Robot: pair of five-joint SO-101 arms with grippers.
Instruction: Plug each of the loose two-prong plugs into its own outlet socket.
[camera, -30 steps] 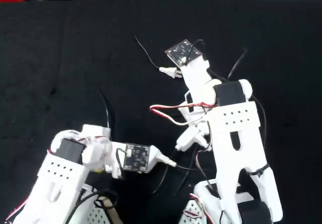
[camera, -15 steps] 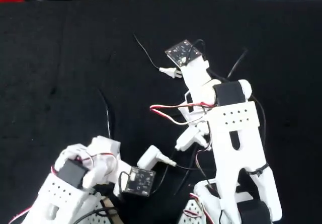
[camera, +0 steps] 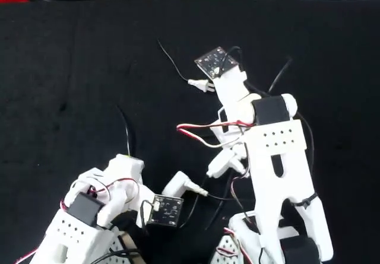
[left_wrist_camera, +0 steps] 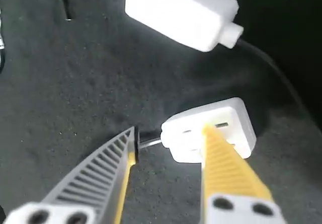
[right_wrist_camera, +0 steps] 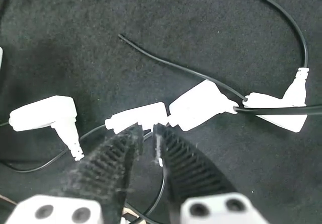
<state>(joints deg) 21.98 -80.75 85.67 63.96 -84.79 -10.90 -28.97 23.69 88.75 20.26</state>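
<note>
Lowers and tilts left gripper, uncovering a white block on the cloth; keeps fingers wide apart, empty, over a slotted connector. Leaves right gripper unmoved, barely parted, empty, beside a plug. Seats nothing new; probably sets up a regrasp.

Matt cloth below, smooth plastic everywhere else

The table cover is fuzzy black matt cloth. The socket block right under the left gripper is smooth white plastic with a soft sheen, same as the plug just beyond it. The fingers are ribbed matt plastic. The thin black cord between them shines in the light.
</note>
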